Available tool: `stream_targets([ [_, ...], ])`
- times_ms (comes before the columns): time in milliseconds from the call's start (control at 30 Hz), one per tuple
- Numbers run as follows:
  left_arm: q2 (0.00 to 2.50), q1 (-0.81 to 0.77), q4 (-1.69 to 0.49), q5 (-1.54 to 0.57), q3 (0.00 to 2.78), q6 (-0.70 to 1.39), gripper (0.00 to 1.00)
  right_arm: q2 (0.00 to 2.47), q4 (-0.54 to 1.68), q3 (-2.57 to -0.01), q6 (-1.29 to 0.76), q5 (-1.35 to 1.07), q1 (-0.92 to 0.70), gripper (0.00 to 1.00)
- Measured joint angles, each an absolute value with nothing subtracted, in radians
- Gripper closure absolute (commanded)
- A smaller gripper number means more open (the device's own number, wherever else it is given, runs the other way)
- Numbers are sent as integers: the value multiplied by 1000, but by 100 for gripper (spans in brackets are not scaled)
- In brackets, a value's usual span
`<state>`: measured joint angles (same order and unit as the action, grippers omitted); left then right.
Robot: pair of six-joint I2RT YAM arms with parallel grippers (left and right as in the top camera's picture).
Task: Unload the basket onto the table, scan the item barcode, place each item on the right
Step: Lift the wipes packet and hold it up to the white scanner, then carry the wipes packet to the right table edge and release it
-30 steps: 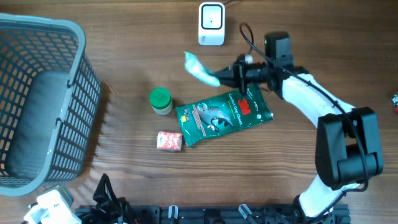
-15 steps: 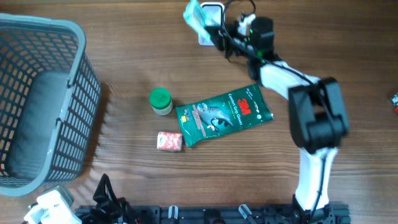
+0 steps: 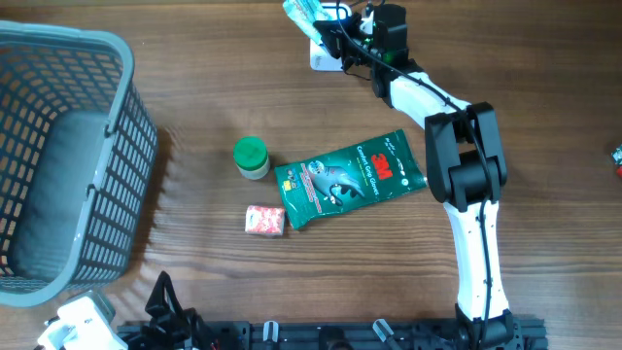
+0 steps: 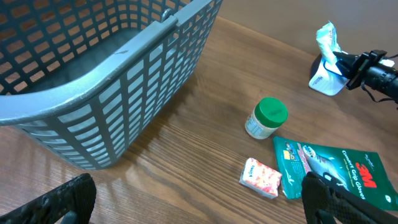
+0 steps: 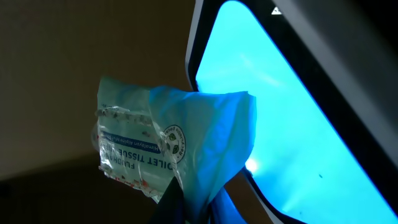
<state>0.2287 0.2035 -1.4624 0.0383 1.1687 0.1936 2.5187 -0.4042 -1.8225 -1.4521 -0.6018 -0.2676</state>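
**Pale blue packet held up at the scanner**

Pale blue plastic, the tissue packet (image 3: pixel 303 14) sits at the top centre of the overhead frame. The right gripper (image 3: pixel 333 31) is pinched tight on its lower edge and holds it just beside the white scanner (image 3: pixel 320 60). In the right wrist view the scanner's window glows cyan across the right half of the frame, with the packet close in front of it. The picking up and presenting look done. Whether the barcode faces the window is hard to tell, since the printed side visible here may be turned away from it. A read is not confirmed. The left gripper (image 4: pixel 199 202) rests at the bottom left of the overhead frame, fingers spread wide and empty.
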Motion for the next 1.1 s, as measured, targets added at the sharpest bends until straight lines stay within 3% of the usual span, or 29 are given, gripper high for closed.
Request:
stream_targets([
  [167, 229, 204, -1462, 39, 1169, 194, 0, 2470, -247, -1822, -1360, -660, -259, 95],
  [367, 229, 204, -1459, 39, 1169, 194, 0, 2128, 421, -1839, -1156, -673, -134, 96],
  [500, 229, 204, -1462, 39, 1169, 194, 0, 2004, 826, -1855, -1041, -450, 57, 96],
  [733, 229, 204, -1462, 38, 1169, 194, 0, 2014, 861, -1714, -931, 7, 423, 96],
  [833, 229, 204, -1462, 38, 1169, 194, 0, 2025, 773, -1689, -888, 54, 562, 94],
  [867, 229, 204, -1462, 38, 1169, 194, 0, 2038, 758, -1689, -879, 76, 607, 89],
  [900, 229, 204, -1462, 38, 1169, 194, 0, 2051, 750, -1689, -871, 95, 634, 77],
  [933, 229, 204, -1462, 38, 1169, 194, 0, 2087, 728, -1689, -861, 116, 666, 51],
  [1000, 229, 204, -1462, 38, 1169, 194, 0, 2149, 712, -1688, -844, 109, 691, 31],
  [1100, 229, 204, -1462, 38, 1169, 194, 0, 2206, 652, -1677, -775, -49, 720, 28],
])
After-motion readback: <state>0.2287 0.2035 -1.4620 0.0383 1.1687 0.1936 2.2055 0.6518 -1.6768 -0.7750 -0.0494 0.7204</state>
